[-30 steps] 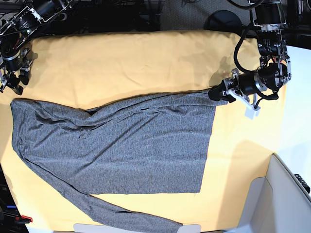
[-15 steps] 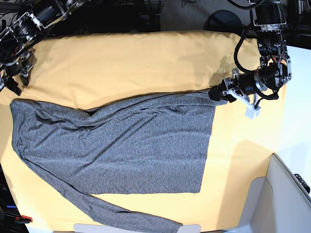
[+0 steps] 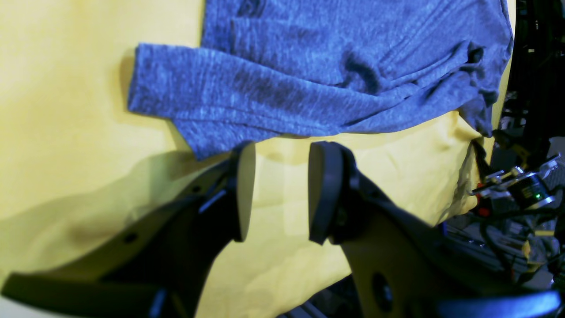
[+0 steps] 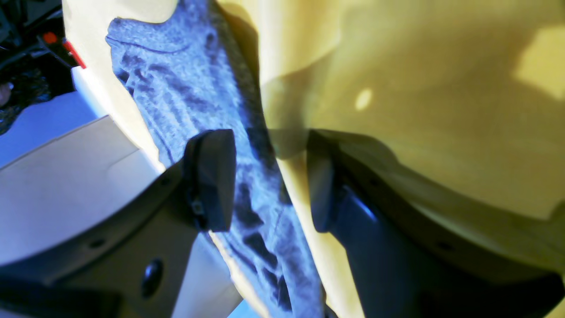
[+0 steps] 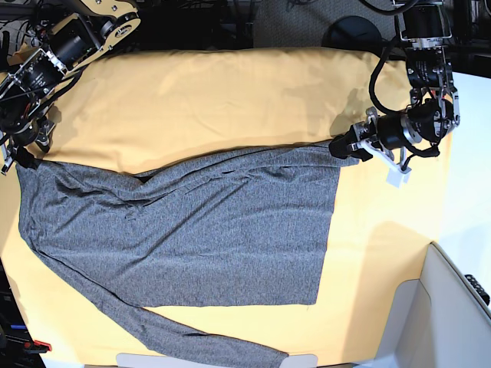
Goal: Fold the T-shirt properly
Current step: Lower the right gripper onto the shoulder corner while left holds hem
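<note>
The dark grey T-shirt [image 5: 192, 230] lies spread on the yellow cloth [image 5: 230, 100], one long sleeve trailing to the near edge. My left gripper [image 5: 343, 147] sits at the shirt's far right corner. In the left wrist view my left gripper [image 3: 282, 190] is open and empty, its fingertips just short of the folded sleeve end of the T-shirt [image 3: 265, 97]. My right gripper [image 5: 21, 149] hangs at the shirt's far left corner. The right wrist view shows my right gripper [image 4: 267, 181] open, with the edge of the T-shirt [image 4: 190, 88] showing between its fingers.
The yellow cloth covers most of the table. A white box [image 5: 453, 307] stands at the near right corner, with a white surface along the right side. Dark cables and equipment [image 5: 230, 19] crowd the space behind the far edge.
My right arm has swung in from the table's left edge down to the shirt's far left corner. The left arm and the shirt have stayed where they were.
</note>
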### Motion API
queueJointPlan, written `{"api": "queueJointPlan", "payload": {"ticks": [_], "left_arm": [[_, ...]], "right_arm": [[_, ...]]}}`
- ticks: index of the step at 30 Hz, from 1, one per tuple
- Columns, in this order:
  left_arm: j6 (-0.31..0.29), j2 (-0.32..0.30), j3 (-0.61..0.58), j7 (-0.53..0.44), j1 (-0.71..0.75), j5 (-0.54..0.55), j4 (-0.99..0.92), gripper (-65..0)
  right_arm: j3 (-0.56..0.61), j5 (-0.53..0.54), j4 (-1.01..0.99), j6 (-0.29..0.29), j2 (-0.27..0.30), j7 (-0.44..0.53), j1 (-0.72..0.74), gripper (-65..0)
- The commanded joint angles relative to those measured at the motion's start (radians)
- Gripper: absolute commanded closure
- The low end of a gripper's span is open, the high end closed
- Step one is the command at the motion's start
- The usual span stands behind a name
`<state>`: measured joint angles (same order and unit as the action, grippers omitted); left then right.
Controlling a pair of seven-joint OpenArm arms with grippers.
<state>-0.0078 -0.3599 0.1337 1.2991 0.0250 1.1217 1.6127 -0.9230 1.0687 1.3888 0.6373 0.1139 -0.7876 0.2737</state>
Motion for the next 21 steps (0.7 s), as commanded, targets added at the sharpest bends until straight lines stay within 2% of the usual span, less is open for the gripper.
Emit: {"api": "queueJointPlan", "payload": {"ticks": [1,5,9,16,18,21], "left_arm": [[0.004,-0.012,0.008,0.017,-0.015,0.022,0.016,-20.9],[0.004,-0.012,0.008,0.017,-0.015,0.024,0.016,-20.9],[0.004,-0.012,0.01,0.017,-0.015,0.024,0.018,-20.9],[0.004,-0.012,0.01,0.017,-0.015,0.022,0.018,-20.9],[0.004,-0.014,0.01,0.017,-0.015,0.022,0.018,-20.9],[0.004,-0.017,0.01,0.017,-0.018,0.021,0.016,-20.9]], "right_arm": [[0.009,0.011,0.013,-0.009,0.017,-0.006,0.032,-26.5],[0.009,-0.028,-0.015,-0.009,0.019,-0.006,0.071,-26.5],[0.009,-0.035,-0.079,-0.009,0.054,-0.006,0.109,-26.5],[0.011,-0.035,-0.099,-0.01,0.054,-0.013,0.095,-26.1],[0.011,-0.035,-0.099,-0.012,0.05,-0.008,0.072,-23.2],[0.011,-0.032,-0.099,-0.012,0.048,-0.006,0.052,-13.1]]}}
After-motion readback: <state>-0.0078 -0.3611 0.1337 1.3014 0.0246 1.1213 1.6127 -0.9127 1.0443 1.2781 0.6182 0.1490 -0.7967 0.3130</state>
